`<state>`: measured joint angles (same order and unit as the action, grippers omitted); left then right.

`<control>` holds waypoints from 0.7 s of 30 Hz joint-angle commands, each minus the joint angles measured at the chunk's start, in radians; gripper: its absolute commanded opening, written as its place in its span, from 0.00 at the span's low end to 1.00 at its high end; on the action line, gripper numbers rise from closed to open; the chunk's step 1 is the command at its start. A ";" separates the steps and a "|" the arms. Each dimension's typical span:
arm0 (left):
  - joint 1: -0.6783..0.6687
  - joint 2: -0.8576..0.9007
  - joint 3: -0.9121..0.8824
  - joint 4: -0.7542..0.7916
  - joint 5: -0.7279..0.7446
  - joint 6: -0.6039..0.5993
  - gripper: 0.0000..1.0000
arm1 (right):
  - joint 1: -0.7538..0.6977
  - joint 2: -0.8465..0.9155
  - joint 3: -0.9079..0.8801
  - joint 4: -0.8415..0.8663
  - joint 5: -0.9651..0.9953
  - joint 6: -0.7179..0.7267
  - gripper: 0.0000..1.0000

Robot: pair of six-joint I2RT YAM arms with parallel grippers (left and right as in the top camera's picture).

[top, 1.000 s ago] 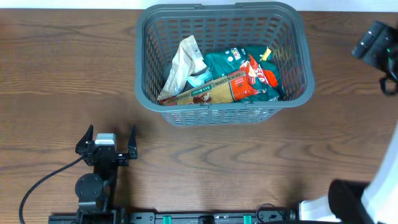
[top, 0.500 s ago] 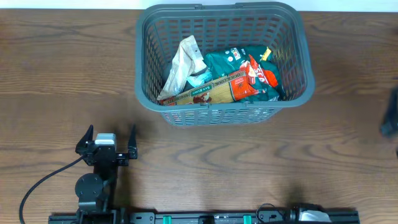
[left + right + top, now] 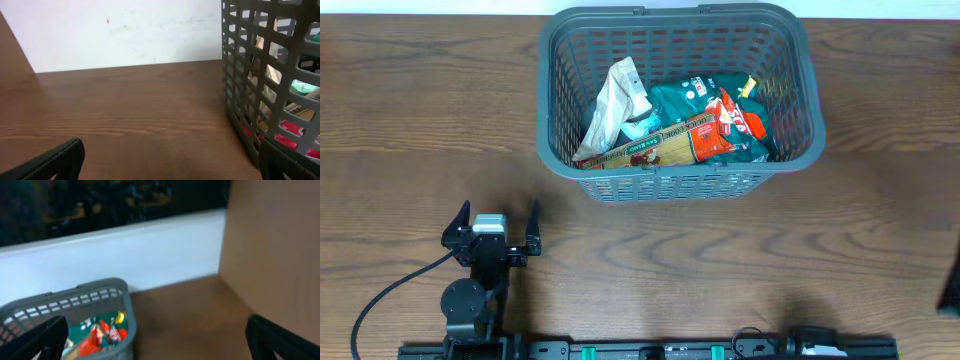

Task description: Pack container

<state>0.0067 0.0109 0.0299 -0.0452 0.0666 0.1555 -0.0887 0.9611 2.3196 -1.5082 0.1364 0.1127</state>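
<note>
The container point(image 3: 552, 150), a dark grey lattice basket, stands at the back middle of the table. Inside lie a crumpled white bag point(image 3: 618, 100), a teal packet point(image 3: 685, 108), a red packet point(image 3: 735, 122) and a long tan pasta packet point(image 3: 650, 150). My left gripper point(image 3: 491, 232) rests near the front left, open and empty; in the left wrist view the left gripper point(image 3: 170, 165) faces bare wood, with the container's wall point(image 3: 250, 75) to its right. My right gripper point(image 3: 157, 345) is open and empty, held high to the right of the container point(image 3: 127, 315).
A black cable point(image 3: 380, 300) runs from the left gripper toward the front left corner. A dark sliver of the right arm point(image 3: 952, 288) shows at the right edge. A white wall point(image 3: 125, 35) stands behind the wooden table point(image 3: 720, 260).
The right arm has swept from the back right corner along the right edge toward the front, nearly leaving the overhead view. The left arm and the container have not moved.
</note>
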 commanded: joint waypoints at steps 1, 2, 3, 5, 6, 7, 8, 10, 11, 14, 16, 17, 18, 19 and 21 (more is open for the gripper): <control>0.006 -0.006 -0.025 -0.021 -0.008 0.009 0.99 | -0.009 -0.023 -0.146 0.083 -0.112 -0.213 0.99; 0.006 -0.006 -0.025 -0.021 -0.008 0.009 0.99 | -0.009 -0.039 -0.213 0.134 -0.134 -0.229 0.99; 0.006 -0.006 -0.025 -0.021 -0.008 0.008 0.99 | -0.009 -0.052 -0.271 0.177 -0.154 -0.232 0.99; 0.006 -0.006 -0.025 -0.021 -0.008 0.009 0.99 | -0.009 -0.077 -0.381 0.253 -0.199 -0.232 0.99; 0.006 -0.006 -0.025 -0.021 -0.008 0.009 0.99 | -0.009 -0.091 -0.441 0.293 -0.226 -0.231 0.99; 0.006 -0.006 -0.026 -0.021 -0.008 0.009 0.99 | -0.009 -0.103 -0.495 0.327 -0.252 -0.230 0.99; 0.006 -0.006 -0.025 -0.021 -0.008 0.009 0.99 | -0.009 -0.118 -0.555 0.364 -0.280 -0.230 0.99; 0.006 -0.006 -0.026 -0.021 -0.008 0.009 0.99 | -0.009 -0.145 -0.665 0.431 -0.321 -0.230 0.99; 0.006 -0.006 -0.025 -0.021 -0.008 0.009 0.99 | -0.009 -0.159 -0.723 0.466 -0.337 -0.230 0.99; 0.006 -0.006 -0.025 -0.021 -0.008 0.009 0.99 | -0.009 -0.203 -0.898 0.570 -0.394 -0.230 0.99; 0.006 -0.006 -0.025 -0.021 -0.008 0.009 0.99 | -0.009 -0.230 -0.998 0.632 -0.420 -0.230 0.99; 0.006 -0.006 -0.025 -0.021 -0.008 0.009 0.99 | -0.009 -0.246 -1.049 0.661 -0.432 -0.230 0.99; 0.006 -0.006 -0.025 -0.021 -0.008 0.009 0.99 | -0.009 -0.261 -1.099 0.690 -0.442 -0.230 0.99; 0.006 -0.006 -0.025 -0.021 -0.008 0.009 0.99 | -0.009 -0.277 -1.148 0.719 -0.453 -0.230 0.99; 0.006 -0.006 -0.025 -0.021 -0.008 0.009 0.99 | -0.009 -0.306 -1.231 0.758 -0.468 -0.230 0.99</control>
<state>0.0067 0.0109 0.0299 -0.0452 0.0666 0.1570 -0.0887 0.6994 1.1862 -0.7811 -0.2646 -0.0998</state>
